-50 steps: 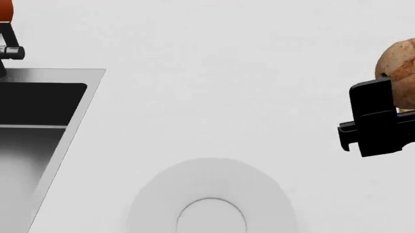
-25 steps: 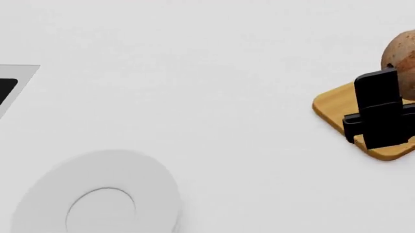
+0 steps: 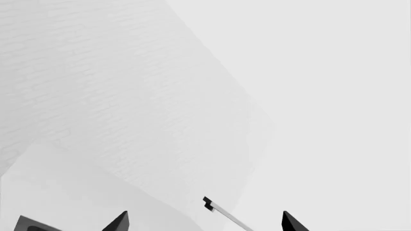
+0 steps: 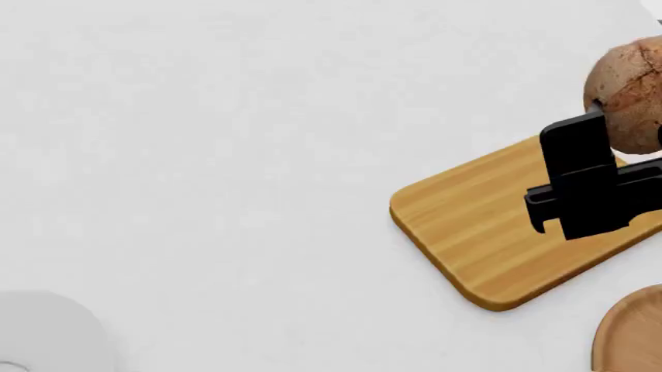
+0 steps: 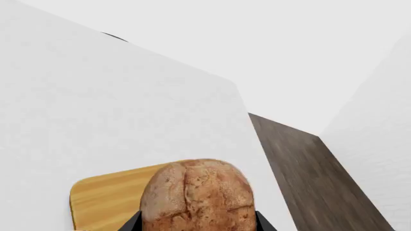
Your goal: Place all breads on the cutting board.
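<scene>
1 roll (image 5: 198, 197) in the right tool (image 4: 610, 167) — long axis toward its tips.

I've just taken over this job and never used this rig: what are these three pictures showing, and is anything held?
The wide picture comes from the robot's head, looking down on a white counter. There lie a cutting board, part of a round wooden dish and the edge of a white plate. The black block is the right gripper, shut on a brown roll above the board's far end. The right wrist view shows that roll close up between the fingers, the board beneath. The left wrist view shows its own open fingertips over white surfaces.
</scene>
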`<state>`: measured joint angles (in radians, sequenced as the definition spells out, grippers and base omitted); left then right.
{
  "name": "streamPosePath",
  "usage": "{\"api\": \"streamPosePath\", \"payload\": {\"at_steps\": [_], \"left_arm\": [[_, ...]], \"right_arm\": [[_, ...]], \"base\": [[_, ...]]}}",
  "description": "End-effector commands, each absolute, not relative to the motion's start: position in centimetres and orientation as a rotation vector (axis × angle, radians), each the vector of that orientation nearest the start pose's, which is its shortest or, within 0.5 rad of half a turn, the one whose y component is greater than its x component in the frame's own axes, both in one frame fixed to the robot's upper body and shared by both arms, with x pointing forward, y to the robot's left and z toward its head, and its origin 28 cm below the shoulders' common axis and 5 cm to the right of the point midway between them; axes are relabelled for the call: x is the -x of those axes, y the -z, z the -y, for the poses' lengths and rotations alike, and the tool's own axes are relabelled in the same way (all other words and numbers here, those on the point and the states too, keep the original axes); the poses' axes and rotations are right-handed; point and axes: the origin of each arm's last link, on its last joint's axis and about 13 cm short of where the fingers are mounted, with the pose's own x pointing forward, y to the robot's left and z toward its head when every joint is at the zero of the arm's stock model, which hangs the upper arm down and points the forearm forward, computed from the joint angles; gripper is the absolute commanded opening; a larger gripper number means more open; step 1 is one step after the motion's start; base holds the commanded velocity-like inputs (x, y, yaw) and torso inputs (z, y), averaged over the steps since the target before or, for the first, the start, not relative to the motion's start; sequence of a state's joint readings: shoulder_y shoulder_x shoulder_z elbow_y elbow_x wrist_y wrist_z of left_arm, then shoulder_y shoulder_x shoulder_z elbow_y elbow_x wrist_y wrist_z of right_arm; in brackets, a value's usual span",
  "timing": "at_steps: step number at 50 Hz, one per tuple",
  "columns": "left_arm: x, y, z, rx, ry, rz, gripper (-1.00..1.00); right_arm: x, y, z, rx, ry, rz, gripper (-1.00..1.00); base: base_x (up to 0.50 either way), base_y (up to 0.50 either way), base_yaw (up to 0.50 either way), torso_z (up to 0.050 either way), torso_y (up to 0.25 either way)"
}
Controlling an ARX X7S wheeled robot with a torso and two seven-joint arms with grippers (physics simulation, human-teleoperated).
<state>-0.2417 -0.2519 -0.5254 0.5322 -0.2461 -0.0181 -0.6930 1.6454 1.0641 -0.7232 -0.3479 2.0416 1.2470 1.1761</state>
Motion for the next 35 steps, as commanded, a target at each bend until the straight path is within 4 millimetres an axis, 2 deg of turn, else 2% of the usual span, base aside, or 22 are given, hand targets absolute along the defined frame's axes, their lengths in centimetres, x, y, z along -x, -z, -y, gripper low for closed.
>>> {"api": "streamPosePath", "payload": {"at_steps": [1, 10, 15, 25, 26, 28, 35], "left_arm": [[-20.1, -19.9, -33.6, 0.203, -1.038, 0.869, 1.0], [-20.2, -19.9, -33.6, 0.201, -1.038, 0.868, 1.0], [-20.2, -19.9, -33.6, 0.201, -1.038, 0.868, 1.0], [-20.2, -19.9, -33.7, 0.205, -1.038, 0.871, 1.0], [-20.1, -20.6, -33.6, 0.205, -1.038, 0.872, 1.0], [-20.1, -20.0, -33.7, 0.206, -1.038, 0.873, 1.0], [-20.1, -19.9, -33.7, 0.206, -1.04, 0.875, 1.0]], "right_arm": [[-19.5, -34.9, 17.5, 0.408, 0.077, -0.181, -1.0], [-20.1, -34.4, 16.7, 0.348, 0.007, -0.217, -1.0], [-21.0, -34.9, 16.1, 0.35, -0.02, -0.222, -1.0], [-24.4, -37.4, 15.0, 0.339, -0.063, -0.241, -1.0], [-25.0, -37.7, 15.0, 0.315, -0.069, -0.25, -1.0], [-25.6, -37.8, 15.1, 0.302, -0.072, -0.261, -1.0], [-28.5, -37.9, 15.0, 0.239, -0.11, -0.35, -1.0]], "base": [[0.45, -0.3, 0.0, 0.0, 0.0], [0.09, -0.05, 0.0, 0.0, 0.001], [0.0, 0.0, 0.0, 0.0, 0.0], [0.0, 0.0, 0.0, 0.0, 0.0], [0.0, 0.0, 0.0, 0.0, 0.0], [0.0, 0.0, 0.0, 0.0, 0.0], [0.0, 0.0, 0.0, 0.0, 0.0]]}}
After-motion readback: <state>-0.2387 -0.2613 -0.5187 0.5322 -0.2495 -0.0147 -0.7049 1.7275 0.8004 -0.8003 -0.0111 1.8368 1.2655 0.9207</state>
